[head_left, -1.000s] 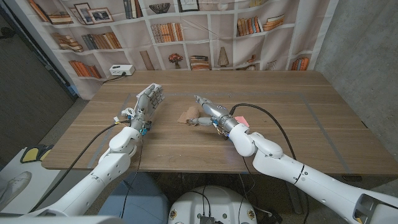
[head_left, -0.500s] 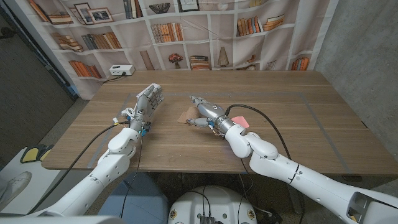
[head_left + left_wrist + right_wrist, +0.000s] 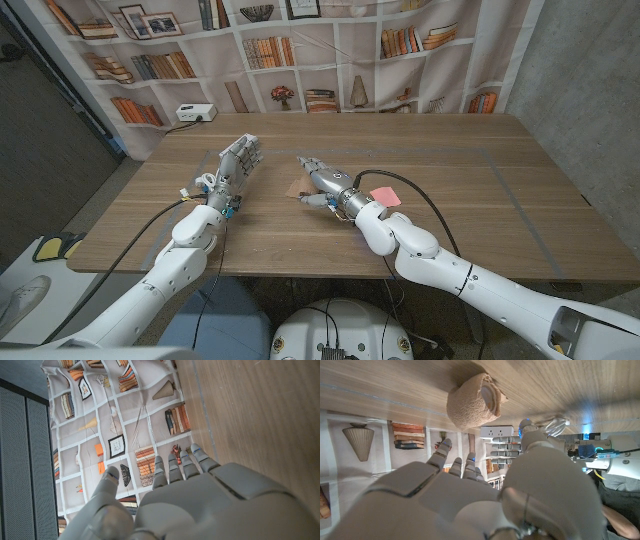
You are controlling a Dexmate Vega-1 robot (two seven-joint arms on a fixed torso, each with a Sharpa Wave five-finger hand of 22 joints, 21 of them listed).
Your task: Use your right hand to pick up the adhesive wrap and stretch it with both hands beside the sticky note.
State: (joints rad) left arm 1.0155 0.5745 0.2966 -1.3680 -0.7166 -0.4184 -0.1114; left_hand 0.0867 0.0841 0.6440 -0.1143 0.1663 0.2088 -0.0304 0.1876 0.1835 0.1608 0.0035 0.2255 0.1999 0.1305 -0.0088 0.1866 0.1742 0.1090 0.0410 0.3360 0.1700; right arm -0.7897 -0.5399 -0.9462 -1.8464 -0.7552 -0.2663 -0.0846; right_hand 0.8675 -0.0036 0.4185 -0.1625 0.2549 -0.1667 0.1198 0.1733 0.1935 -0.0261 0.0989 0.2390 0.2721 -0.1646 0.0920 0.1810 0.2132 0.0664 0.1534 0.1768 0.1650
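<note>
The adhesive wrap (image 3: 296, 189) is a tan roll lying on the wooden table (image 3: 470, 200) near its middle, partly hidden under my right hand (image 3: 322, 178). That hand reaches over it with fingers stretched out and holds nothing. In the right wrist view the wrap (image 3: 472, 405) lies just beyond the fingertips of the right hand (image 3: 465, 495), apart from them. A pink sticky note (image 3: 385, 194) lies beside the right wrist. My left hand (image 3: 236, 165) stands upright with fingers spread to the left of the wrap; in the left wrist view the left hand (image 3: 200, 502) is empty.
A white power strip (image 3: 195, 112) sits at the table's far left edge. A black cable (image 3: 425, 183) loops over the table along my right arm. A bookshelf-print curtain (image 3: 330, 50) hangs behind the table.
My right hand has slid left and farther over the wrap, uncovering more of the pink sticky note. The left hand has stayed put.
</note>
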